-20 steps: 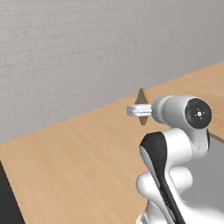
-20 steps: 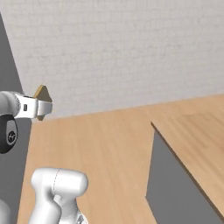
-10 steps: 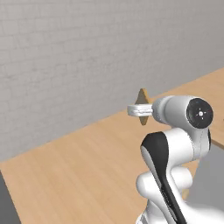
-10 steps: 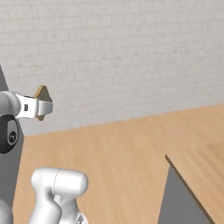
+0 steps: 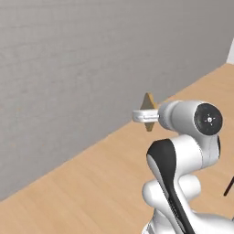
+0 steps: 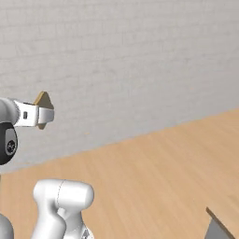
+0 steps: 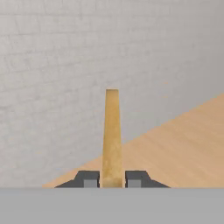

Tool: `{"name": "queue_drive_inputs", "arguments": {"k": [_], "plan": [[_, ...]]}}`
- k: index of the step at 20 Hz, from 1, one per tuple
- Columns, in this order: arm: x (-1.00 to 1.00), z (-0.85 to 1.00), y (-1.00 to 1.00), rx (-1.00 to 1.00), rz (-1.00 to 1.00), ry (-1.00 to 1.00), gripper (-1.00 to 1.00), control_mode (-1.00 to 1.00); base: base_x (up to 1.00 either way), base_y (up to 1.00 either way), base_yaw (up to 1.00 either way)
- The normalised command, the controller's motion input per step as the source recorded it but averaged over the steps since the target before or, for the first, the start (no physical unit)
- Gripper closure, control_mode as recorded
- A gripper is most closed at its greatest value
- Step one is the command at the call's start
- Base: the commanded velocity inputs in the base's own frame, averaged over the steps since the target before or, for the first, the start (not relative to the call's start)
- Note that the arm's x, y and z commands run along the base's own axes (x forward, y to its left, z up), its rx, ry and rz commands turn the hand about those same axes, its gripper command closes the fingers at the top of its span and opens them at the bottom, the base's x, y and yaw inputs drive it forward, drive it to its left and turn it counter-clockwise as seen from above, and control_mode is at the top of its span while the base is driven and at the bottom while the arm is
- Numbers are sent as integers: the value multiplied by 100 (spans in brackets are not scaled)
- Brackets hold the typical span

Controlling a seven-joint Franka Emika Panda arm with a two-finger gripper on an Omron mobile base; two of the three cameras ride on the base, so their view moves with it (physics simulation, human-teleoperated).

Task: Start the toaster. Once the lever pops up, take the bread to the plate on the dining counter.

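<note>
grey brick wall (image 6: 140,60), light wood floor (image 6: 154,177)

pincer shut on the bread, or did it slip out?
Shut on it. In the hand view the bread stands edge-on, clamped between both fingertips; the base views show it sticking out of the pincer.

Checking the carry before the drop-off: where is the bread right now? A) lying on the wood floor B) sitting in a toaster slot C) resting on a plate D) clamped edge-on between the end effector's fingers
D: the hand view shows the bread standing edge-on, pinched between the end effector fingers.
</note>
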Motion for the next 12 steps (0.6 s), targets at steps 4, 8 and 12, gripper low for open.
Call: {"name": "queue_drive_inputs", "arguments": {"k": [4, 8, 12], "plan": [[0, 0, 0, 0, 0, 0, 100, 100, 100, 70, -59], [0, 0, 0, 0, 0, 0, 100, 100, 99, 73, -65], [0, 0, 0, 0, 0, 0, 100, 100, 95, 79, -69]]}}
